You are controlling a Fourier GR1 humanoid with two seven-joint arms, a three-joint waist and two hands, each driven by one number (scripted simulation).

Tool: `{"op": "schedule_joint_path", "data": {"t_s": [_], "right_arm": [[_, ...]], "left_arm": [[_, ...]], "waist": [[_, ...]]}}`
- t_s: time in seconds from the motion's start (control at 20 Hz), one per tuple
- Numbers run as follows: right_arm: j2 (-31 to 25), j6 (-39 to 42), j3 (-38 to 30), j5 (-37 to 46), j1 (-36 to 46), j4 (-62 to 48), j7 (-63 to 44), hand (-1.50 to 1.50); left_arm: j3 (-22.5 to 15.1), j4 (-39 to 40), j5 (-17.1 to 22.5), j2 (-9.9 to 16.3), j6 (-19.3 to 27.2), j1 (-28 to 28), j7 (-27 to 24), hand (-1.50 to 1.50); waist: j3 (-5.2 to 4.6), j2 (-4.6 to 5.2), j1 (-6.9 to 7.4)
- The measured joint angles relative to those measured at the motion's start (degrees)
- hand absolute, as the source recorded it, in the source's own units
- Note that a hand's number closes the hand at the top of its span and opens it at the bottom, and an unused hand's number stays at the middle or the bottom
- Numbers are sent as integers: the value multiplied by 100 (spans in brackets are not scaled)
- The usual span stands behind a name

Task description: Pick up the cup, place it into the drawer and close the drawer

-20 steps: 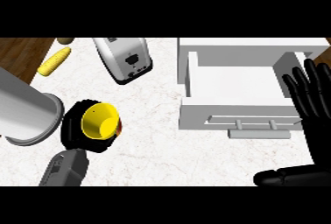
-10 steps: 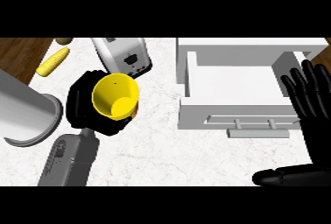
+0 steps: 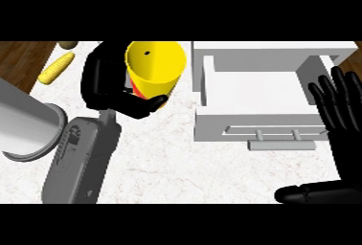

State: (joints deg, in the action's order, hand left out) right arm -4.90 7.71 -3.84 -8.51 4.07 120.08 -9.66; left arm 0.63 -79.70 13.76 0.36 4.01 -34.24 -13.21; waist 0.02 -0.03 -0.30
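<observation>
A yellow cup [image 3: 155,64] is held up above the counter, its open mouth facing the camera, just left of the white drawer [image 3: 265,124]. My left hand [image 3: 113,88] is curled round the cup from the left and below, its thumb across the cup's lower side. The drawer stands pulled open, its inside white and bare, with a handle bar [image 3: 276,133] on its front. My right hand [image 3: 339,107] rests open at the drawer's right edge, fingers straight and pointing up, thumb low at the right.
A large grey cylinder [image 3: 25,124] lies at the left edge. A yellow corn cob [image 3: 56,68] lies on the counter beside the wooden strip at the upper left, with a brown item [image 3: 68,45] beyond it. White marble counter [image 3: 184,167] spreads in front of the drawer.
My left hand has lifted the cup and carried it up and to the right, towards the drawer; it now hides the white appliance seen earlier. The right hand has stayed still.
</observation>
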Motion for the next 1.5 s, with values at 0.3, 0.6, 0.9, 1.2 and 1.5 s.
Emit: {"op": "schedule_joint_path", "data": {"t_s": [0.3, 0.6, 0.9, 1.2, 1.5], "right_arm": [[-36, 49, -38, -22, 33, -100, 20, -150], [-117, 58, -221, -185, 161, -164, -57, -150], [-104, 51, -149, -154, 193, -141, -108, -150], [-59, 116, -115, -107, 111, -282, 109, -150], [-9, 87, -13, 5, 56, -204, 133, -150]], "left_arm": [[-131, 379, -177, -9, 428, -834, 337, 150], [-303, 1262, -141, -9, 789, -1679, 345, 150], [-513, 2061, -90, -29, 1126, -2355, 401, 150], [-929, 2966, 335, -33, 1532, -2785, 19, 150], [-1342, 3911, 917, -35, 1820, -3272, -309, 150]], "waist": [[-1, 3, -11], [-1, 10, -42], [-1, 12, -58], [1, 25, -106], [2, 44, -186]]}}
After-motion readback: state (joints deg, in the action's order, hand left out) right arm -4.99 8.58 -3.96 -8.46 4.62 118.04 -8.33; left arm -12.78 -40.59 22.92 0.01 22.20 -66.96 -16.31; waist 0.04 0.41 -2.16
